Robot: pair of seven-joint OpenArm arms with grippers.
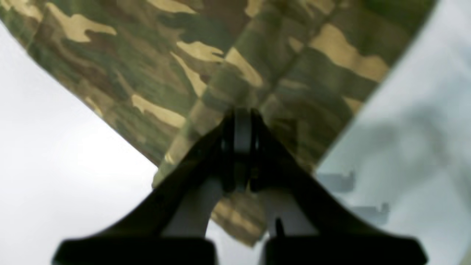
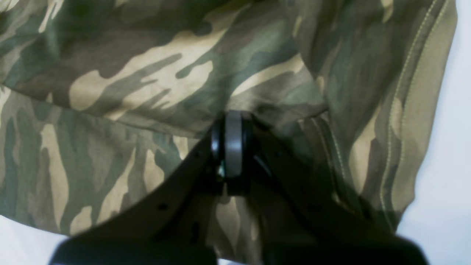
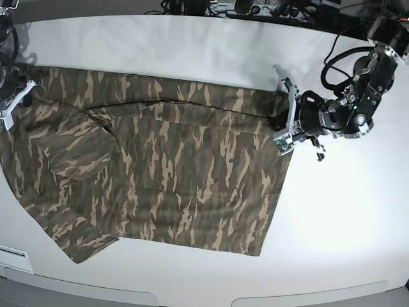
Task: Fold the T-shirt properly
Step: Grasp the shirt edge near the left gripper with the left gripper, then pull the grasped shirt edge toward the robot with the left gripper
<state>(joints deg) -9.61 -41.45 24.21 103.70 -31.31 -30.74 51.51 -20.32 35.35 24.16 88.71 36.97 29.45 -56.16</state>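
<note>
The camouflage T-shirt (image 3: 166, 173) lies spread across the white table (image 3: 345, 211), with a fold line running along its upper part. My left gripper (image 3: 278, 121) is at the shirt's right edge. In the left wrist view the gripper (image 1: 241, 117) is shut on a raised corner of the cloth (image 1: 206, 62). My right gripper (image 3: 14, 97) is at the shirt's far left edge. In the right wrist view it (image 2: 232, 119) is shut on a bunched layer of the shirt (image 2: 154, 77), beside a stitched hem (image 2: 404, 110). A sleeve (image 3: 80, 236) lies at the front left.
Cables and gear (image 3: 255, 7) line the table's far edge. A white label (image 3: 14, 259) sits at the front left corner. The left arm's body and cable (image 3: 358, 96) stand over the table's right side. Bare tabletop shows right of the shirt.
</note>
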